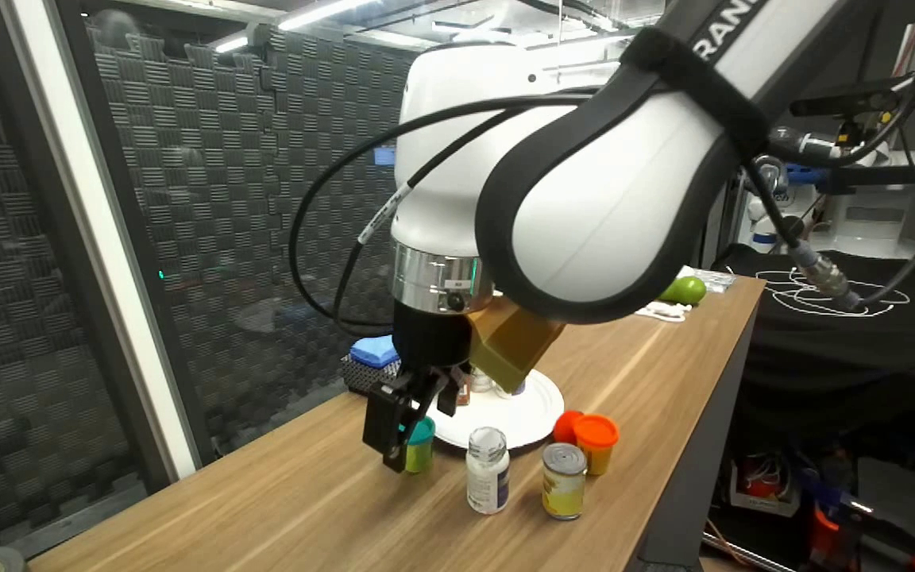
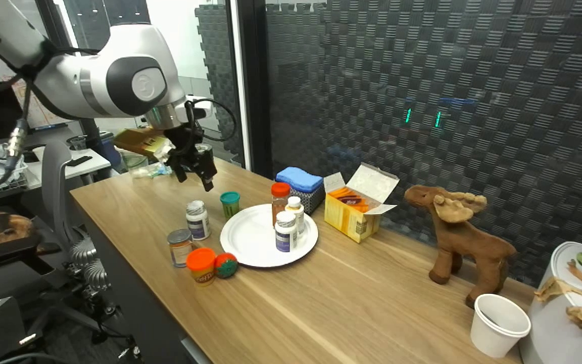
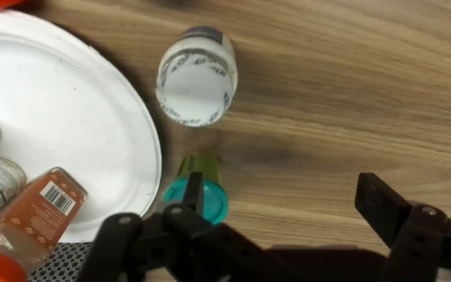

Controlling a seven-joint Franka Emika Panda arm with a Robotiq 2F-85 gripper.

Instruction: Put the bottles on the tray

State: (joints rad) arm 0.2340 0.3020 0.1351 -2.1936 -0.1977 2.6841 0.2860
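Task judged about half done. On the tray [image 2: 248, 235], a round white plate between the long edges of the table [image 2: 331, 308], three of the bottles are stood: a red-capped spice bottle [image 2: 280, 202], a white-capped pill bottle [image 2: 285, 233] and a slimmer white-capped bottle [image 2: 298, 215], bunched at the tray's wall side.

Left off: a white pill bottle [image 2: 198, 222] and a teal-lidded green tub [image 2: 230, 206], both just beside the tray, the tub nearer the wall-side edge; an orange-lidded Play-Doh tub [image 2: 201, 268], placed toward the open long edge. Tubs are taken as bottles here. A food tin [image 2: 180, 250] and a tomato-like ball [image 2: 226, 265] are found near the latter; judged not part of the job.

Claw [image 3: 282, 194] spread wide, nothing gripped. The teal lid is partly covered by a finger in the wrist view; in an exterior view the fingers [image 2: 207, 172] are seen apart from it.

Surface: brown wood grain, paler streaks lengthwise. Along the wall-side edge are set a patterned box [image 2: 312, 199] topped with a blue cloth or sponge [image 2: 299, 178], an opened yellow carton [image 2: 346, 217] of orange packets [image 2: 344, 196], and a plush moose [image 2: 465, 242]; a paper cup [image 2: 490, 333] is stood near the moose. Dark foam tiling [image 2: 473, 91] is raised beyond; past the open edge, black cloth [image 1: 791, 342] is draped.
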